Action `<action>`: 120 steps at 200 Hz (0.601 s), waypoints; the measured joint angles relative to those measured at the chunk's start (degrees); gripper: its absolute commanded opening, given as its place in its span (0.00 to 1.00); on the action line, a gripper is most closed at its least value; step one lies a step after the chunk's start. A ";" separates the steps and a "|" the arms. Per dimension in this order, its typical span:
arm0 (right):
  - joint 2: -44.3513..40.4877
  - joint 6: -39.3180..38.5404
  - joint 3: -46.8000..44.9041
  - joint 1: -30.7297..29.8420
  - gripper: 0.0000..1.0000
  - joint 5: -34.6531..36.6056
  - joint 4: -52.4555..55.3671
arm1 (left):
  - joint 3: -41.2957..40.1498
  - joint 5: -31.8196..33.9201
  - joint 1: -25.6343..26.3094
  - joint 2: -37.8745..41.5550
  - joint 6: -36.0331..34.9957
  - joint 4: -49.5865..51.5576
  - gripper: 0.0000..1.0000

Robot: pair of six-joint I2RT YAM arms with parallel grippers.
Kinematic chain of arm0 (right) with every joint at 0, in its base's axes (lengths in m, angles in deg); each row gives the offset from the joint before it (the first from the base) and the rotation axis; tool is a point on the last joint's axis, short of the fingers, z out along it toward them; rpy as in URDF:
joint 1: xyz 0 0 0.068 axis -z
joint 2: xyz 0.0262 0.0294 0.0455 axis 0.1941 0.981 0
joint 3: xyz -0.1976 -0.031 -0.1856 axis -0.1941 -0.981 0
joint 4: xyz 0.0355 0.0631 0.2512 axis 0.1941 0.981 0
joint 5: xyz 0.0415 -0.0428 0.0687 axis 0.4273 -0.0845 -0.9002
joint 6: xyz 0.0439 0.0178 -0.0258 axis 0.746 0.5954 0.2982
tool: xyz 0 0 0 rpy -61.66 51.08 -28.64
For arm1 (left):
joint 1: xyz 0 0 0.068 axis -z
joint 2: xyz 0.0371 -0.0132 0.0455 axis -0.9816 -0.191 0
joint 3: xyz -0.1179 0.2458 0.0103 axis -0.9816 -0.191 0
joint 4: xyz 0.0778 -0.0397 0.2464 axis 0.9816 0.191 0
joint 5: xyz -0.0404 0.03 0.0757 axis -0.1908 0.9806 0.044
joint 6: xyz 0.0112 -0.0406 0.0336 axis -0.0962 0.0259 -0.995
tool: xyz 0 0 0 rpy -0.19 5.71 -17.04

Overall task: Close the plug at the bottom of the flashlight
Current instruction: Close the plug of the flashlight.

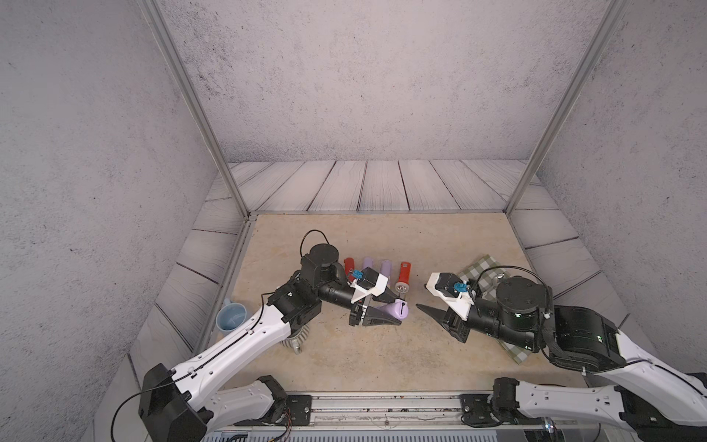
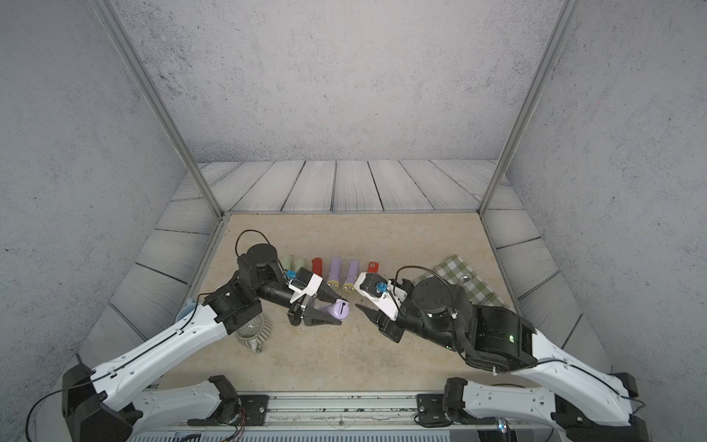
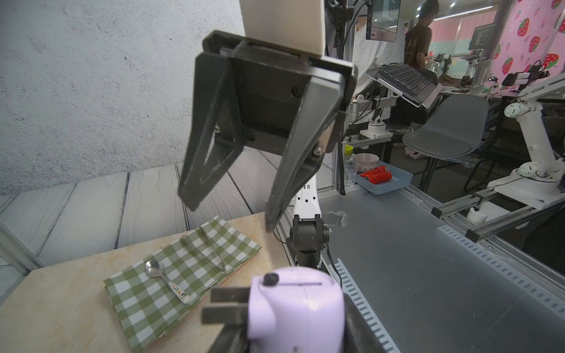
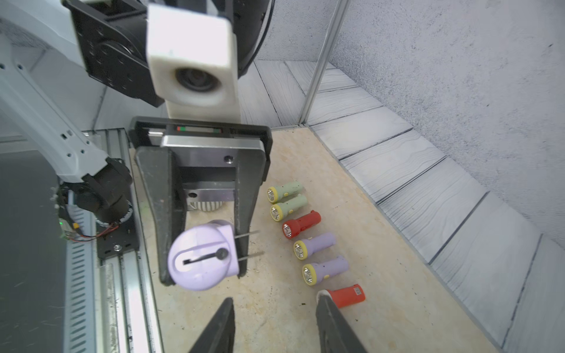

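My left gripper (image 1: 398,310) is shut on a purple flashlight (image 1: 392,309), held above the table with its bottom end turned toward the right arm. In the right wrist view the flashlight (image 4: 201,259) shows its flat bottom with a black lever. The plug (image 4: 249,253) is two metal prongs that stick out sideways past the left finger. The left wrist view shows the same prongs (image 3: 227,295) beside the purple body (image 3: 293,305). My right gripper (image 1: 422,296) stands open a short way from the flashlight's bottom, apart from it, with nothing between its fingers (image 4: 324,308).
Several small flashlights (image 4: 302,224), green, red and purple, lie in a row on the table behind the grippers. A green checked cloth (image 3: 189,269) with a spoon (image 3: 154,269) lies under the right arm. A blue cup (image 1: 231,315) and a ribbed metal object (image 1: 296,336) sit by the left arm.
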 measured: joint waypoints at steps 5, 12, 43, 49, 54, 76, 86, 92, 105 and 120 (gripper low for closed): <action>-0.24 -0.59 -0.04 -0.04 0.50 0.57 -0.13 | 0.26 -0.37 -0.07 -0.02 -0.02 0.48 0.00; -0.46 -1.42 -0.04 -0.04 0.52 1.03 -0.42 | 0.68 -0.85 -0.13 -0.02 -0.15 1.16 0.00; 0.81 -3.50 1.18 -0.04 0.65 0.87 -0.11 | 1.64 -2.64 -0.26 -0.02 -1.51 3.67 0.00; 1.38 -3.78 1.53 -0.04 0.66 0.66 -0.07 | 1.64 -2.84 -0.26 -0.02 -1.68 4.09 0.00; 1.77 -3.98 1.70 -0.04 0.67 0.46 -0.04 | 1.64 -3.10 -0.28 -0.09 -1.77 4.39 0.00; 3.39 -4.37 1.81 -0.04 0.69 -0.55 0.09 | 1.68 -4.04 -0.31 -0.81 -2.16 4.79 0.00; 4.07 -4.42 1.84 -0.04 0.68 -0.83 0.13 | 1.84 -4.28 -0.31 -1.44 -2.19 4.94 0.00; 4.37 -4.42 1.86 -0.04 0.67 -0.96 0.15 | 2.05 -4.37 -0.31 -1.92 -2.16 5.11 0.00; 4.76 -4.42 2.03 -0.07 0.63 -1.31 0.37 | 2.29 -4.72 -0.52 -2.84 -2.14 5.49 0.00; 5.33 -4.37 2.89 -0.09 0.60 -2.10 0.68 | 2.45 -5.01 -0.87 -3.65 -2.14 5.70 0.00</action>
